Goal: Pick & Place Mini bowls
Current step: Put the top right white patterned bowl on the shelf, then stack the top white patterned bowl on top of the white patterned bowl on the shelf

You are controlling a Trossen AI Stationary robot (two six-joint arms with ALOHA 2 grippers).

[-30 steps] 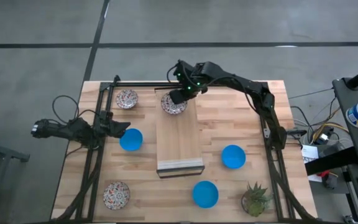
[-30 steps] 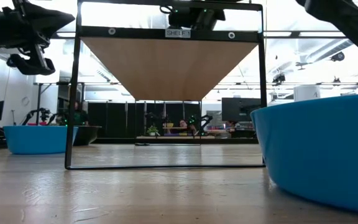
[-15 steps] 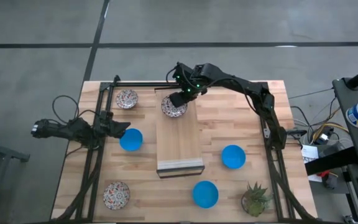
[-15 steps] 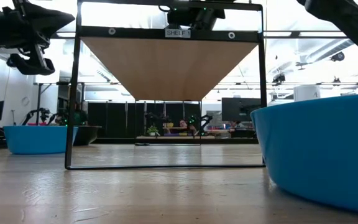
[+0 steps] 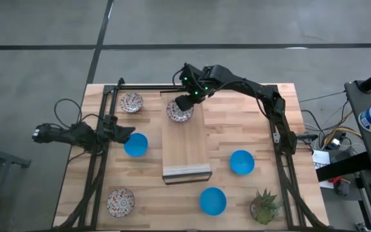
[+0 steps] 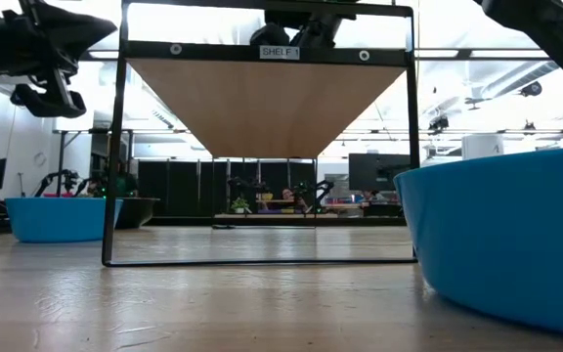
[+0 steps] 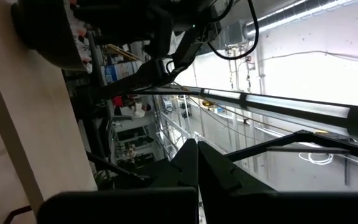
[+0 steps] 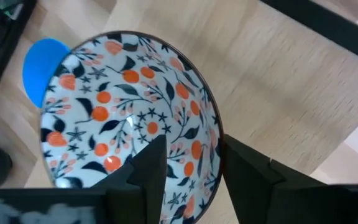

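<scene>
A patterned mini bowl (image 5: 180, 109) sits upright on its base on the far end of the pale wooden board (image 5: 185, 151). My right gripper (image 5: 185, 101) is over it, open. In the right wrist view one finger (image 8: 148, 168) stands inside the bowl (image 8: 123, 106) and the other (image 8: 247, 171) outside, with the rim in the gap. Two more patterned bowls (image 5: 131, 102) (image 5: 120, 202) and three blue bowls (image 5: 136, 145) (image 5: 241, 162) (image 5: 212, 200) rest on the table. My left gripper (image 5: 126, 133) waits shut at the left, beside the left blue bowl.
The board is the top of a black-framed shelf (image 6: 262, 51) standing over the table's middle. A small potted plant (image 5: 265, 206) stands at the near right corner. Black frame rails (image 5: 102, 129) (image 5: 277, 129) run along both sides. Bare wood lies between the bowls.
My right gripper has opened its fingers at the patterned bowl's rim while staying at the board's far end. The bowl stays put on the board.
</scene>
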